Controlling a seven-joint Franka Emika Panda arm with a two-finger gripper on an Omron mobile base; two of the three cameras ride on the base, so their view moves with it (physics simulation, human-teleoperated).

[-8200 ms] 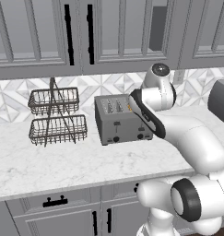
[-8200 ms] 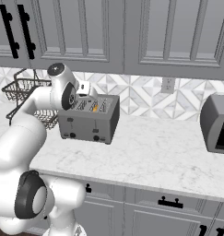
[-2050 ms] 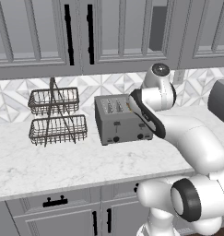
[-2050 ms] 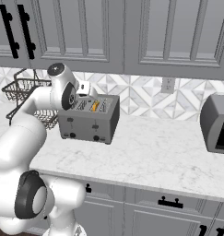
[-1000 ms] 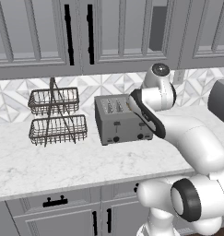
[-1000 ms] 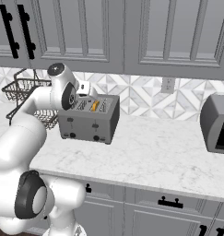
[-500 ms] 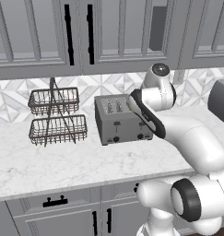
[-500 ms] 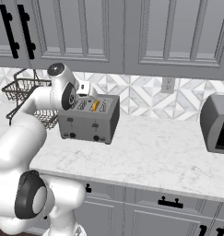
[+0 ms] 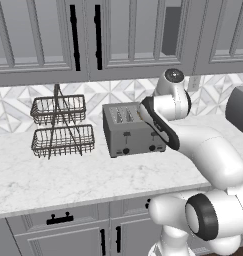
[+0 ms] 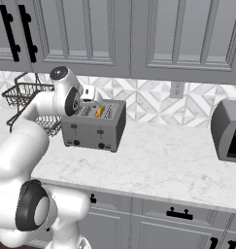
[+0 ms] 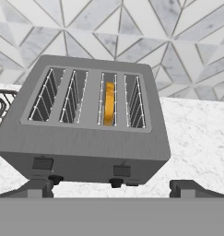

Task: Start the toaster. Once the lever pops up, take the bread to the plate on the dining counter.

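Jaws wide open, nothing held; gripper [image 11: 111, 186] hangs at 6 o'clock of the toaster [image 11: 88, 122], above its front edge. Bread [image 11: 109, 103] stands upright in third slot from left. Bare marble counter [image 10: 173, 160] at 3 o'clock of toaster. Wire basket rack [image 9: 60, 127] at 9 o'clock, apart. Tiled wall [image 11: 132, 32] at 12.

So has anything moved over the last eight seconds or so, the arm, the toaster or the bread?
Only the bread visibly moved. The arm keeps the same pose over the toaster, the end effector stays open and empty above it, and the bread now sits higher in one slot. The wire rack beside the toaster is where it was.
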